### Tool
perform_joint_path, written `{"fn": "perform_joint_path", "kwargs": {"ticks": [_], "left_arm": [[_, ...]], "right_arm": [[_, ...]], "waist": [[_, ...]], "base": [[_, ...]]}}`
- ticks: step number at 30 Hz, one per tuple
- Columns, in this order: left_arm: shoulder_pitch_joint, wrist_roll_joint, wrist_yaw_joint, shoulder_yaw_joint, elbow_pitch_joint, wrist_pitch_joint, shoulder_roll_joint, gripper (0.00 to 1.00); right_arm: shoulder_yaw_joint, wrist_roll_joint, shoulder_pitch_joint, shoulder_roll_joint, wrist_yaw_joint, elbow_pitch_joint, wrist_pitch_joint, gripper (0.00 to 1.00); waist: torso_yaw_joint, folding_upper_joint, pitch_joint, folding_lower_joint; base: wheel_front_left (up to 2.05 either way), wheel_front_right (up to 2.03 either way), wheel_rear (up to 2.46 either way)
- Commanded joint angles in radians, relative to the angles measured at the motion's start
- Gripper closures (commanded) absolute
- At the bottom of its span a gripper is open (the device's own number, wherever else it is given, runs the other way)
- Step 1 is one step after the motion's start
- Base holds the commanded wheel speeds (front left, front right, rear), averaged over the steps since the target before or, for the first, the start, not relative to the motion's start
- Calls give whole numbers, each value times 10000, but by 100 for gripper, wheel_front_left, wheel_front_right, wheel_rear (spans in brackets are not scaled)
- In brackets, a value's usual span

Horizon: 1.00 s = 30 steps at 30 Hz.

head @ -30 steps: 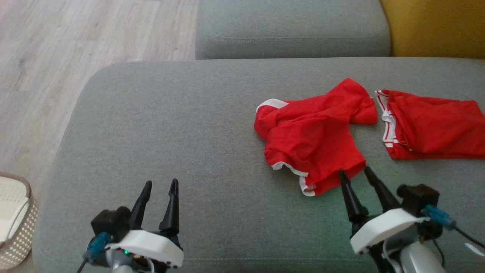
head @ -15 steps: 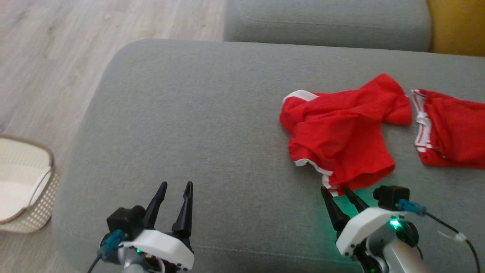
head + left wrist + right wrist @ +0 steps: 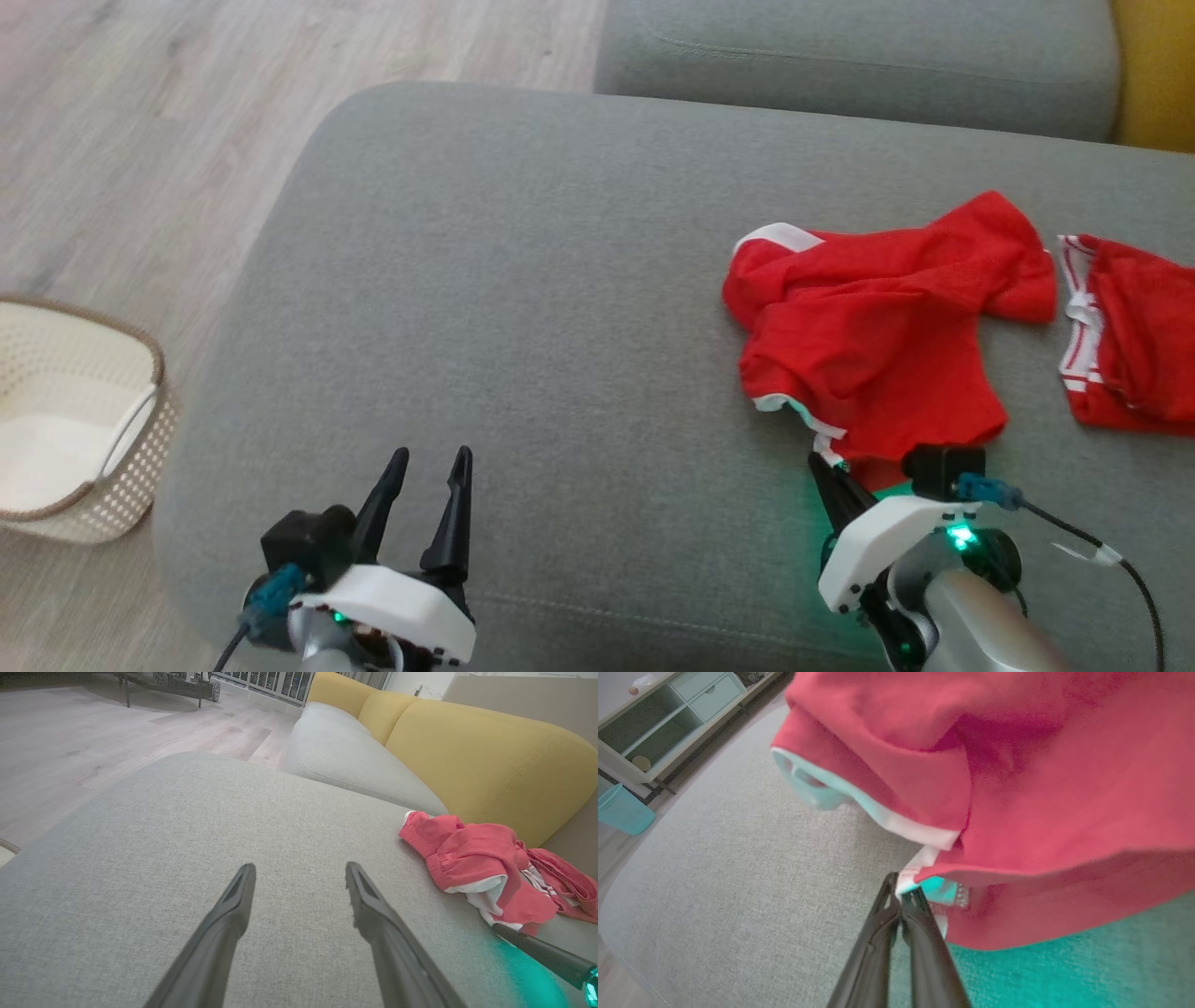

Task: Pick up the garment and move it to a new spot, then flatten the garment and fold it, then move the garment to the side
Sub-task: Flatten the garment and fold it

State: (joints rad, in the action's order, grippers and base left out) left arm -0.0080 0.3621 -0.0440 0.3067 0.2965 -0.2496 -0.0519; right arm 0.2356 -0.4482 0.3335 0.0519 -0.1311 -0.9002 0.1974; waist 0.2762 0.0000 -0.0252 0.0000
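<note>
So, where is the red garment to be found?

— It is seen crumpled on the grey sofa cushion, toward the robot's right side, with white trim shown along its edges. Its near hem is met by the right gripper.

— And how are that gripper's fingers set?

— They are pressed together, tip against tip, and the white-edged hem is pinched between them. This is made plain in the right wrist view, where the white band is seen running straight into the closed tips. A green glow is cast on the cloth and the cushion around them.

— What is to be said of the left gripper?

— Its two fingers are spread apart and nothing is held between them. It is poised over bare cushion, well apart from the garment.

— Is anything else laid nearby?

— A second red garment with white striped trim is laid just beside the first, farther to the right, near a yellow backrest. A pale woven basket is set on the wooden floor, off the cushion's left edge.
</note>
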Motion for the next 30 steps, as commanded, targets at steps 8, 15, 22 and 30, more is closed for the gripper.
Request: {"fn": "perform_joint_path", "kwargs": {"ticks": [8, 15, 22, 30], "left_arm": [[-205, -61, 65, -506, -297, -122, 16, 0], [-370, -104, 101, -353, -293, -122, 16, 0], [-832, -194, 79, 137, -32, -122, 16, 0], [-1229, -141, 119, 385, 169, -122, 16, 0]], "right_arm": [[-481, 780, 196, -16, 4, 639, 347, 100], [-2181, 2187, -526, -16, 4, 2728, -658, 100], [-3699, 3231, -1373, -16, 4, 5486, -1773, 100], [-5092, 3810, -1716, -16, 4, 6493, -2379, 0]], "waist": [[-1083, 0, 311, 0], [-2114, 0, 263, 0], [-2710, 0, -90, 0], [-3008, 0, -253, 0]], "base": [[0, 0, 0], [0, 0, 0], [0, 0, 0], [0, 0, 0]]}}
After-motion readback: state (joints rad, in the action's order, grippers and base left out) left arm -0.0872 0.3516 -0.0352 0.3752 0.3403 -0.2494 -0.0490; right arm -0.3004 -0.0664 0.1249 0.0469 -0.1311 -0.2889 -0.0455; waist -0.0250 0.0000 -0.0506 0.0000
